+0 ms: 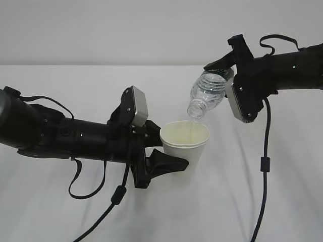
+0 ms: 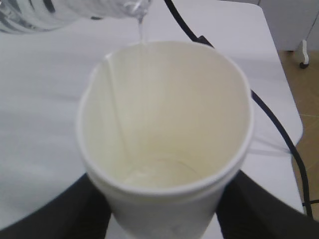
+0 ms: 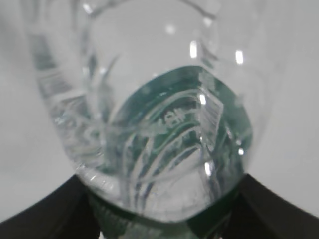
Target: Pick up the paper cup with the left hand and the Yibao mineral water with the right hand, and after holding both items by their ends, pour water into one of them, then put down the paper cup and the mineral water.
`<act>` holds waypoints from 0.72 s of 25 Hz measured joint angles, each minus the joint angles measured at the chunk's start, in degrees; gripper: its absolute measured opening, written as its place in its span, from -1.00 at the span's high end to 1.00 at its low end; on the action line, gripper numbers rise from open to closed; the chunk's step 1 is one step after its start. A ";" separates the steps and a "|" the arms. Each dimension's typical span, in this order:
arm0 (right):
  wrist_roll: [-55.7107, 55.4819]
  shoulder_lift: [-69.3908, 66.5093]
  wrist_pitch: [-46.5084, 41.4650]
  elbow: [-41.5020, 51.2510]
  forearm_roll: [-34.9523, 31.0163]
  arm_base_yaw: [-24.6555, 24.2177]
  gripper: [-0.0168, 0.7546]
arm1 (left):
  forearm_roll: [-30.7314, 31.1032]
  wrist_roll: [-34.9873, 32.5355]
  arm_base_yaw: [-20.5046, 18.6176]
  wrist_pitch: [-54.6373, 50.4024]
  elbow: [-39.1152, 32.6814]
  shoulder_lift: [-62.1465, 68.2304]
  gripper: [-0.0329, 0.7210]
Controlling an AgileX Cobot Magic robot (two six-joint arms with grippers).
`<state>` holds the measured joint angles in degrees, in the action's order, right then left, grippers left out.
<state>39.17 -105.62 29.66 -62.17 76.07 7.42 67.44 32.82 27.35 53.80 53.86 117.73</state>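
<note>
My left gripper [image 1: 166,151] is shut on the white paper cup [image 1: 184,142] and holds it upright above the table. In the left wrist view the cup [image 2: 164,124] fills the frame, with a little water at its bottom and black fingers [image 2: 55,214] on both sides. My right gripper [image 1: 227,70] is shut on the clear Yibao mineral water bottle [image 1: 207,93], tilted mouth down over the cup's far rim. A thin stream of water [image 2: 141,30] falls into the cup. The bottle [image 3: 154,124] fills the right wrist view, its green label low between the fingers.
The white table [image 1: 282,191] lies under both arms. Black cables [image 1: 118,194] hang from the right arm [image 1: 265,166] and from the left arm. In the left wrist view a cable [image 2: 279,129] crosses the table past the cup, and the table's right edge [image 2: 294,114] shows.
</note>
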 joint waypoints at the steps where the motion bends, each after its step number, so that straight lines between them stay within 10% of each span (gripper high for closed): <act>1: 0.00 0.00 0.00 0.00 0.00 0.00 -0.23 | 0.00 0.00 0.00 0.00 0.00 0.00 -0.23; 18: 0.48 0.00 0.00 0.00 -0.04 0.00 -0.23 | 0.00 0.00 0.00 0.00 0.00 0.00 -0.23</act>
<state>39.65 -105.62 29.66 -62.17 76.03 7.42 67.44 32.82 27.35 53.80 53.86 117.73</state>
